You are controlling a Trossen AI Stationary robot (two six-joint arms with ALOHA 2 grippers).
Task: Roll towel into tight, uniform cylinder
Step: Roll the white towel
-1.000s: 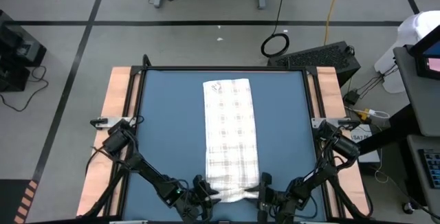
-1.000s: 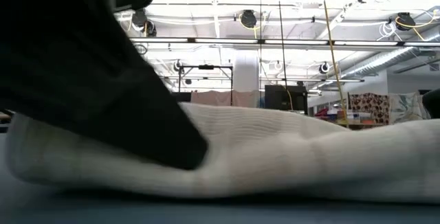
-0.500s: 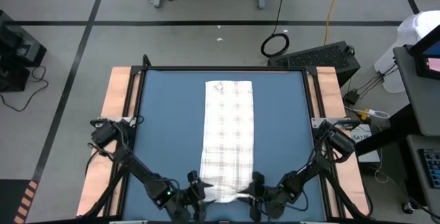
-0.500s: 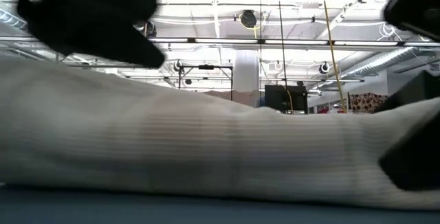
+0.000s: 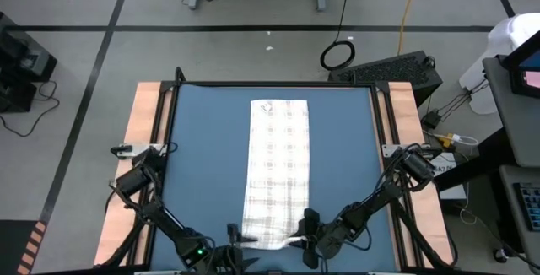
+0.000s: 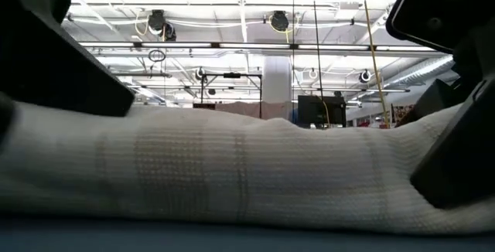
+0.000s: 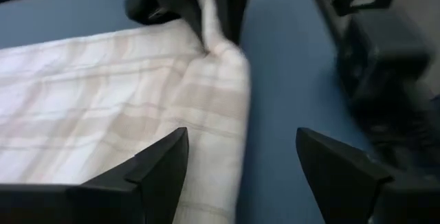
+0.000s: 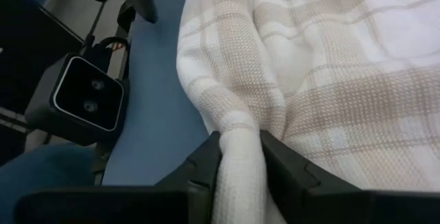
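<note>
The white checked towel lies lengthwise on the blue mat, with its printed mark at the far end. My right gripper is shut on the towel's near right corner. My left gripper stands open at the near left corner. In the left wrist view one of its fingers is over the cloth and the other over bare mat, so the towel's near edge runs between them. In the low view the towel's near end fills the picture between both dark arms. My left gripper: I cannot tell whether a finger touches the cloth. My right gripper pinches a bunched ridge of cloth at the towel's near right corner between its two fingers. They slant down from the near right side. The ridge is gathered and slightly raised; the rest of the towel lies flat on the mat.
A small grey camera box sits at the near edge, close to the towel's near end. Bare mat lies on both sides of the towel. Wooden strips and black rails border the mat.
Both grippers have moved toward the table's left edge along the near edge. The towel's near end has slid left with them and now lies flatter, less rumpled. Its far end has stayed where it was, so the towel now lies slightly slanted.
</note>
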